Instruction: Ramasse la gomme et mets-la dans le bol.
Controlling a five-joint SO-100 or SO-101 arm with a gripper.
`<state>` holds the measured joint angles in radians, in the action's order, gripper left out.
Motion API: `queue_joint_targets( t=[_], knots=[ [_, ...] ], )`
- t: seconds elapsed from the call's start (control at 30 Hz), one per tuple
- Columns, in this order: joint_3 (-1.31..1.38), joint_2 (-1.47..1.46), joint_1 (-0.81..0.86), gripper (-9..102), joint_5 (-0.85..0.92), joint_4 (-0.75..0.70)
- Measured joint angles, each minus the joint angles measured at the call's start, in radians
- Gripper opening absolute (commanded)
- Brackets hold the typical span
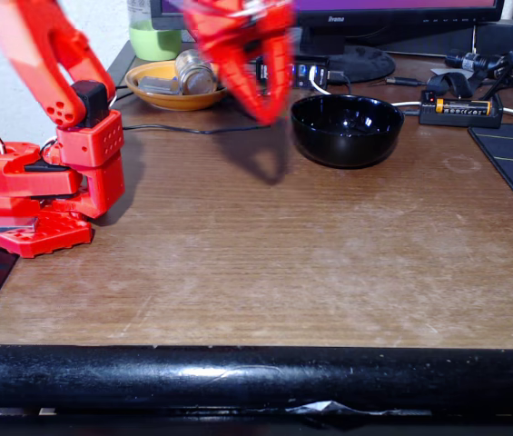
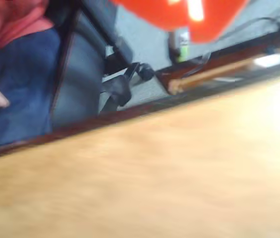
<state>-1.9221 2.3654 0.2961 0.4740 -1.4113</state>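
The red claw (image 1: 261, 107) is hanging blurred in the air, tips pointing down just left of the black bowl (image 1: 347, 130); whether it is open or gripping anything, I cannot tell. The eraser is nowhere to be made out. Behind, a yellow dish (image 1: 172, 96) is sitting on the wooden table (image 1: 265, 263).

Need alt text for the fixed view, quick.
A blurred red end effector hangs above the wooden table, just left of the black bowl. A yellow-orange dish sits behind, and the arm's red base at left.
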Motion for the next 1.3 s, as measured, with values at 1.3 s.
queue_joint_targets(
  t=[1.3],
  knots=[
    [-0.816,0.966,-0.164,-6,-0.212,-0.003]
  ],
)
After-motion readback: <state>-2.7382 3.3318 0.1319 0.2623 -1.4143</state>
